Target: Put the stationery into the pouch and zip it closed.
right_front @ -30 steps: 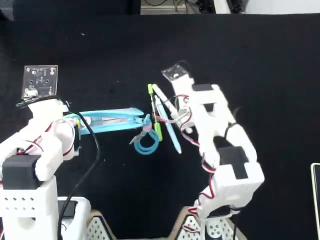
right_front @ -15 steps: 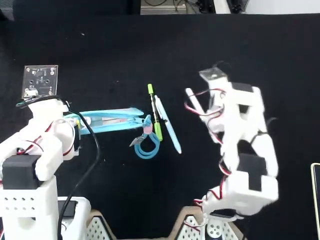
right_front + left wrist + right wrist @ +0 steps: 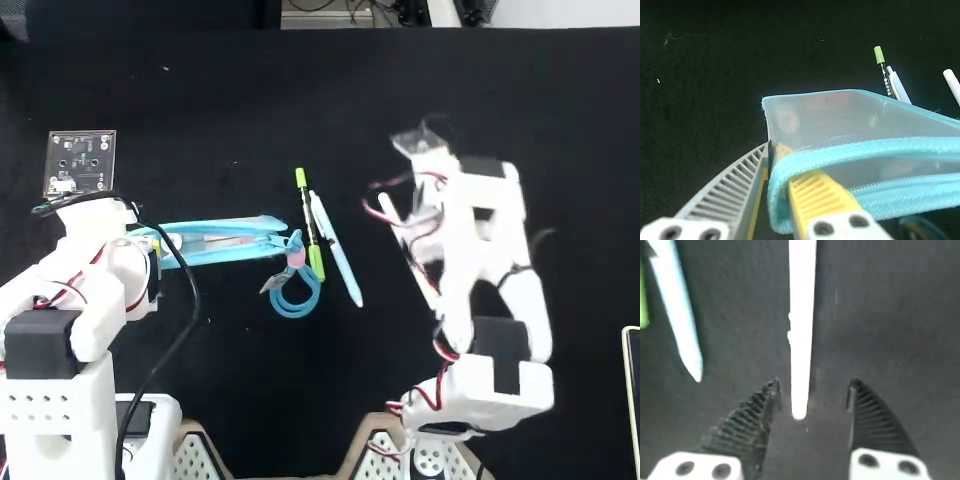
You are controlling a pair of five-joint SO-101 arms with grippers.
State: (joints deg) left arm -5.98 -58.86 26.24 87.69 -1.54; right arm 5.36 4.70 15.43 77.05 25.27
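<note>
A teal mesh pouch lies left of centre with its zipper side open. My left gripper is shut on its near end; in the left wrist view its fingers clamp the zipper edge of the pouch. A green highlighter and a light blue pen lie side by side at the pouch's mouth, above the pouch's blue strap loop. A white pen lies apart to the right. My right gripper stands open over it, with the white pen's end between the fingers, untouched.
A small printed board sits at the far left on the left arm. A flat device shows at the right edge. Both arm bases stand at the front edge.
The right arm has swung to the right, away from the pouch's mouth. The white pen went with it, from beside the blue pen to a spot well to the right.
</note>
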